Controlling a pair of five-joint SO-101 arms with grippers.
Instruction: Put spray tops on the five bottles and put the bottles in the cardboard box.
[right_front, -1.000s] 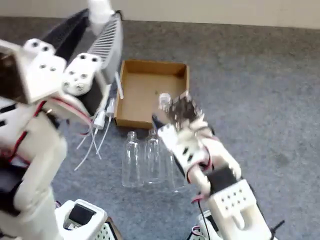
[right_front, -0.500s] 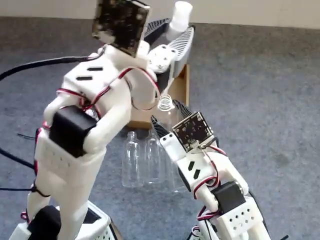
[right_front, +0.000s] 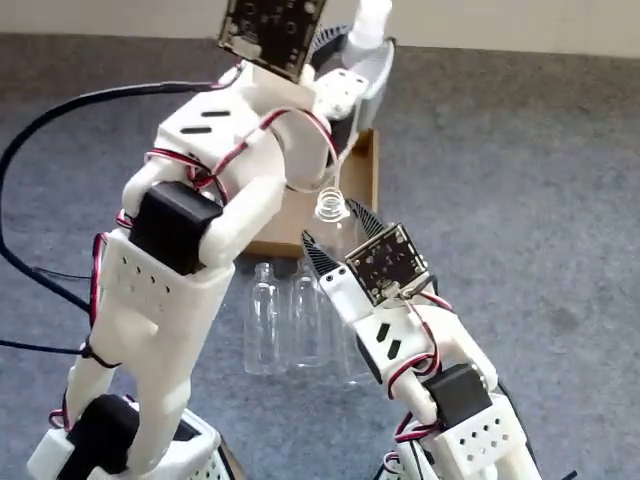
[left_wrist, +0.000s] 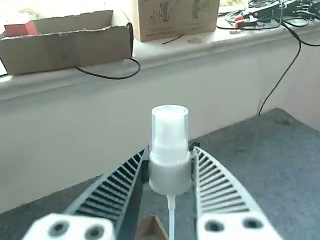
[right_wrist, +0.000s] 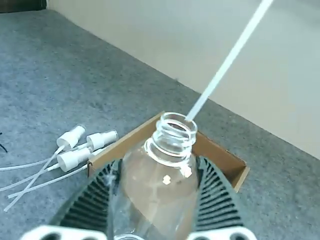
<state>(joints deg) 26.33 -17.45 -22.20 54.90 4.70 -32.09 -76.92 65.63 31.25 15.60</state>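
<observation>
Gripping spray top (left_wrist: 170, 162) — left jaws; bottle (right_wrist: 161, 182) — right jaws.

Clear glossy plastic bottle (right_wrist: 165, 180) w/ ribbed neck. White smooth plastic spray top (left_wrist: 170, 165), semi-clear cap. Brown matt cardboard box (right_wrist: 222, 156). Grey rough carpet-like table cover (right_front: 520, 150).

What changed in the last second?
The left end effector swung across toward the right arm with the spray top, bringing its tube to the mouth of the bottle in the right end effector. Both grips held; the lying bottles and cardboard box stayed put.
</observation>
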